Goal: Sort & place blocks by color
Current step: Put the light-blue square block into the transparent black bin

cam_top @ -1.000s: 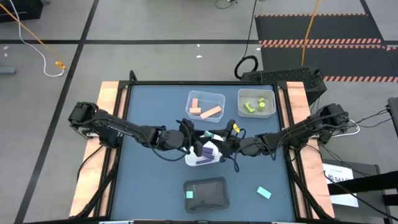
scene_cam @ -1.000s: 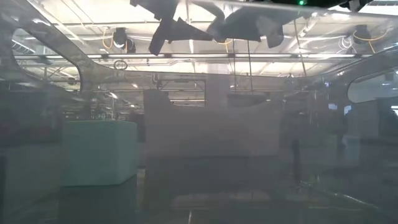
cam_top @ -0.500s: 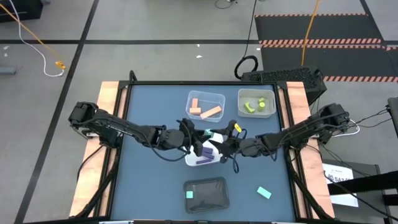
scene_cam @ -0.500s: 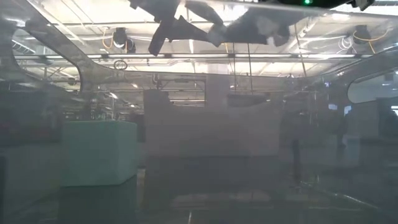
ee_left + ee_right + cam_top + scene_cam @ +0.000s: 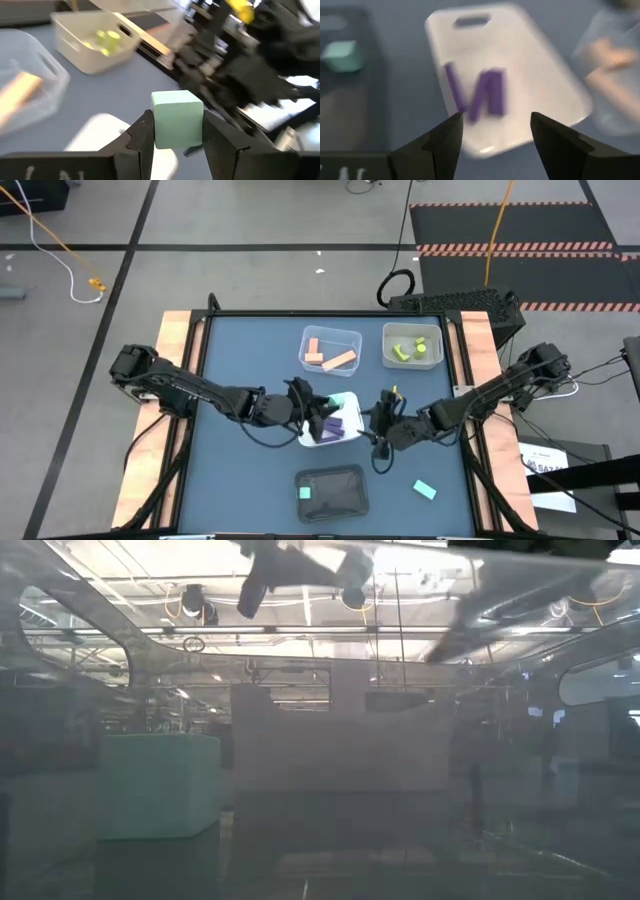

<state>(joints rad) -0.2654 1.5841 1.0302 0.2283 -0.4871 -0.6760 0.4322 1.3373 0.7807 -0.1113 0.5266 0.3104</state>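
My left gripper (image 5: 334,406) is shut on a light teal cube (image 5: 177,116) above the far part of the white tray (image 5: 348,416), which holds purple bars (image 5: 330,428). My right gripper (image 5: 377,424) is open and empty just right of that tray; its wrist view looks down on the purple bars (image 5: 480,95). Salmon blocks (image 5: 328,357) lie in the clear tray (image 5: 331,333). Yellow-green blocks (image 5: 410,350) lie in the grey-beige tray (image 5: 412,329). One teal block (image 5: 305,493) lies in the black tray (image 5: 345,490). Another teal block (image 5: 425,489) lies on the table. My left gripper pinches the teal cube by two opposite side faces (image 5: 156,122) between its two fingers (image 5: 142,132). The fingers come from the table's left and point toward its right. The cube is lifted clear, above the white tray.
The blue table top (image 5: 240,470) has bare room at the left and near left. The two grippers are close together at the table's middle. In the low view the teal block (image 5: 160,785) in the black tray looms large and the arms show at the top.
My right gripper has drawn back from the teal cube and my left gripper, toward the table's right and near edges. The cube stays in my left gripper above the white tray.
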